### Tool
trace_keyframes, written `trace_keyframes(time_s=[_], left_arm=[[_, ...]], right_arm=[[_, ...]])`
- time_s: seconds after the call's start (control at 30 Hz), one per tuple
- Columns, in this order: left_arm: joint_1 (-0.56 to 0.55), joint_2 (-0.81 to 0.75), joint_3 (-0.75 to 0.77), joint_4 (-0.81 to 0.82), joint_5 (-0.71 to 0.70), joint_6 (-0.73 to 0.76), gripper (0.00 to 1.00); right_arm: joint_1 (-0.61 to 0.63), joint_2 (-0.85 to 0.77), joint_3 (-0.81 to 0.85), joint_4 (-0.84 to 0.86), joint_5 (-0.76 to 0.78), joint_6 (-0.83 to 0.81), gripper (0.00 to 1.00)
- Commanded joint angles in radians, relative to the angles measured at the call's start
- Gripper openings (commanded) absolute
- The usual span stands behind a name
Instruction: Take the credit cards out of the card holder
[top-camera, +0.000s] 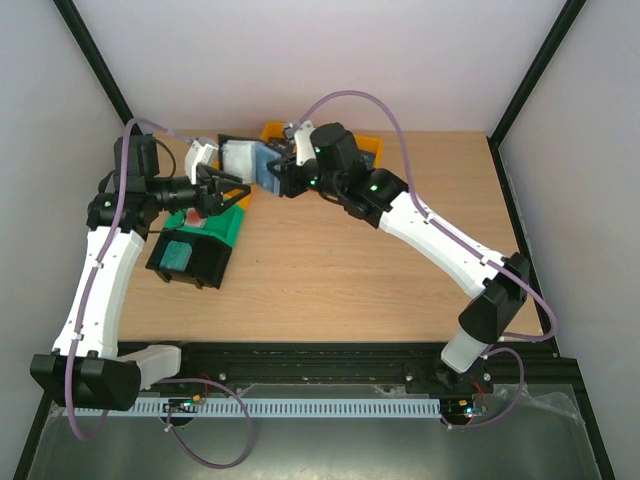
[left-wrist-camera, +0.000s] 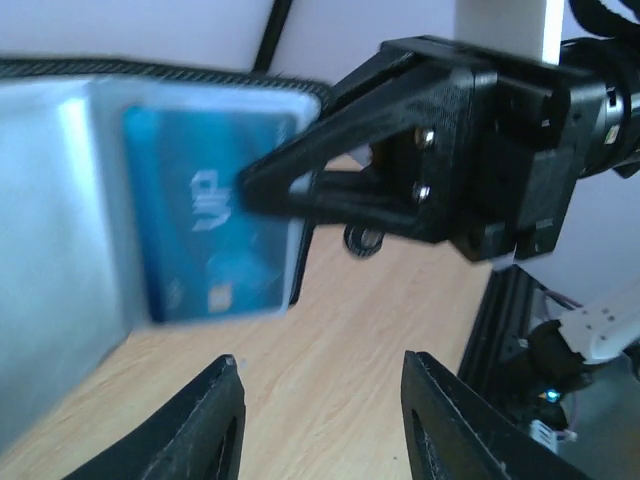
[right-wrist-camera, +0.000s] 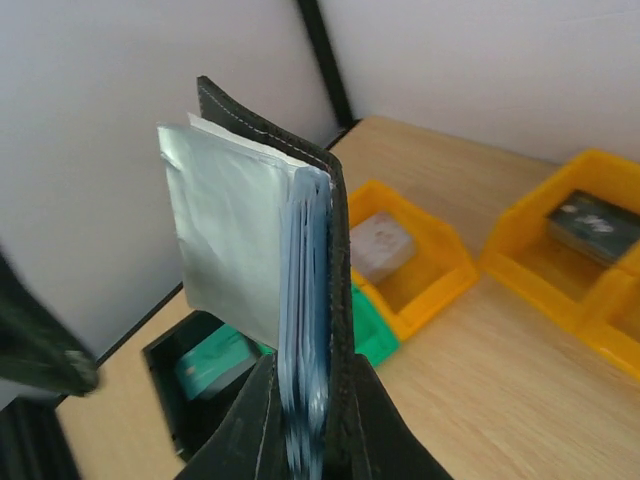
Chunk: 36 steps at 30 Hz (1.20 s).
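My right gripper (top-camera: 283, 176) is shut on the black card holder (top-camera: 246, 160) and holds it up, open, above the table's far left. In the right wrist view the card holder (right-wrist-camera: 338, 230) stands edge-on between the fingers (right-wrist-camera: 395, 440), its grey-blue clear pockets (right-wrist-camera: 235, 230) fanned out. In the left wrist view a blue credit card (left-wrist-camera: 215, 225) sits in a clear pocket, with the right gripper's black finger (left-wrist-camera: 300, 185) across it. My left gripper (left-wrist-camera: 320, 420) is open and empty just short of the card; it also shows in the top view (top-camera: 226, 196).
A black bin (top-camera: 205, 268) holds a teal card (top-camera: 180, 255). A green bin (top-camera: 228, 228) beside it holds a red card (top-camera: 192, 216). Yellow bins (right-wrist-camera: 440, 270) (right-wrist-camera: 590, 180) stand at the back, each with something in it. Bare wood lies to the right.
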<state>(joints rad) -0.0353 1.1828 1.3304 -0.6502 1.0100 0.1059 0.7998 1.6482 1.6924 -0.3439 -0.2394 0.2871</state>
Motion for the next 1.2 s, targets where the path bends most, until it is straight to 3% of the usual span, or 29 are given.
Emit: trace_keyframes(time_s=[0.0, 0.13, 0.77, 1.17], left_arm=[[-0.012, 0.02, 0.02, -0.013, 0.094, 0.013, 0.46], [-0.003, 0.01, -0.011, 0.01, 0.046, -0.001, 0.46], [0.035, -0.011, -0.034, 0.017, 0.029, 0.003, 0.43], [0.032, -0.009, -0.018, -0.04, 0.221, 0.071, 0.5]], right_arm=[[0.028, 0.027, 0.07, -0.014, -0.151, -0.086, 0.02], [0.029, -0.003, 0.031, 0.034, -0.325, -0.123, 0.01], [0.027, -0.106, -0.068, 0.162, -0.58, -0.186, 0.02], [0.012, -0.13, -0.14, 0.389, -0.786, -0.073, 0.02]])
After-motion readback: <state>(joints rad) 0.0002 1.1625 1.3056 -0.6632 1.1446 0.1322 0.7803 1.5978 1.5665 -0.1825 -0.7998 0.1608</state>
